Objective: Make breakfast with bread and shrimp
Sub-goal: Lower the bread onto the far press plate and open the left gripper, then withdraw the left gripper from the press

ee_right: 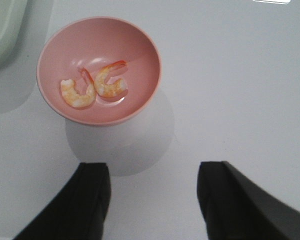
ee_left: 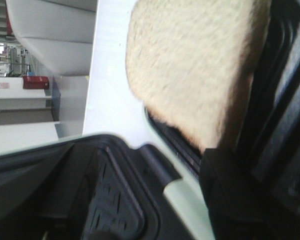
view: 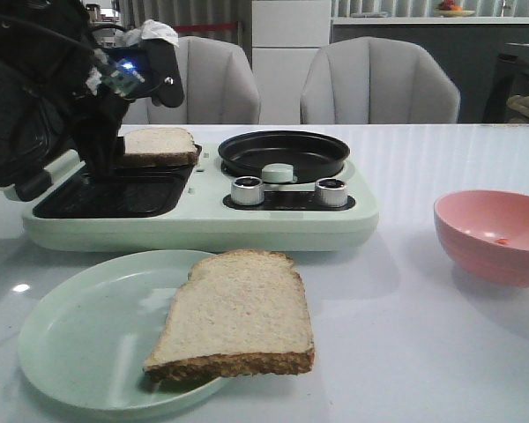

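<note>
Shrimp, two curved pink-orange pieces [ee_right: 94,87], show clearly in the right wrist view, inside the pink bowl [ee_right: 140,45], beyond the spread-apart right gripper [ee_right: 154,200]. The front view shows one beige bread slice [view: 159,145] lying by the left gripper [view: 106,159] on the pale green grill appliance [view: 203,225]; another slice [view: 238,313] overhangs the green plate [view: 79,335].

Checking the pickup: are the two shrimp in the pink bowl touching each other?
Touching. The right wrist view shows the left shrimp and right shrimp meeting with no gap inside the pink bowl.

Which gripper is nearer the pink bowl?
Right. The right gripper hovers open above the table beside the bowl; the left gripper is at the far toaster.
</note>
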`<state>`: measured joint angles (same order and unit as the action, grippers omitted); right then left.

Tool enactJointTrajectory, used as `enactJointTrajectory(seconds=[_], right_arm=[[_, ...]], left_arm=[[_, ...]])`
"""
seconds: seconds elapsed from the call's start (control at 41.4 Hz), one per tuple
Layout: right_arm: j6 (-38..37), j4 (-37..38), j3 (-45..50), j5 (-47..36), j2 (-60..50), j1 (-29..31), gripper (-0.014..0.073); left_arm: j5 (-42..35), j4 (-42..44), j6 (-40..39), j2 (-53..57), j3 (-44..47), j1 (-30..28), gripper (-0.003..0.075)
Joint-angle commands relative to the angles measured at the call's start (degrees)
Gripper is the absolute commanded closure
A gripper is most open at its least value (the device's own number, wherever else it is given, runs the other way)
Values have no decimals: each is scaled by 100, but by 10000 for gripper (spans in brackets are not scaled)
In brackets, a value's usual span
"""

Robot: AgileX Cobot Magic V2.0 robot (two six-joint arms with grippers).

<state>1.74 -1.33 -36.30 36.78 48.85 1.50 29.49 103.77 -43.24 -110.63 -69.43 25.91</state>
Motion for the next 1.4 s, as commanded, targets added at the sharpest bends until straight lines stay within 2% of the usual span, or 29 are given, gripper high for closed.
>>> enactJointTrajectory(seconds=[0.0,0.121,0.387,0.483,0.556,0.653,0.749,0.87,0.967,1.378], right_arm=[[52,35,-164,-319,-26,7,98],[52,35,-164,-319,-26,7,98],[52,35,-164,-319,-26,7,98],[52,35,-164,-319,-26,7,98],[52,35,-164,-319,-26,7,98],[52,35,-164,-319,-26,7,98],[52,35,-164,-319,-26,7,98],[52,35,-164,-319,-26,7,98],[52,35,-164,-319,-26,7,98],[52,35,-164,-340,-26,7,98]], left_arm=[[652,312,37,492,91,30,228],[1144,1,34,679,287,131,228],[1082,-1021,74,1561,647,811,228],[903,-2402,629,2008,660,1036,228],[823,-3712,1548,2347,660,1151,229],[1077,-5138,2495,2765,660,1283,229],[1507,-6330,3076,3208,669,1375,230],[1534,-7552,3663,3847,885,1386,230],[1523,-8256,3862,4408,1169,1386,230],[1146,-10106,3947,6715,2636,1386,230]])
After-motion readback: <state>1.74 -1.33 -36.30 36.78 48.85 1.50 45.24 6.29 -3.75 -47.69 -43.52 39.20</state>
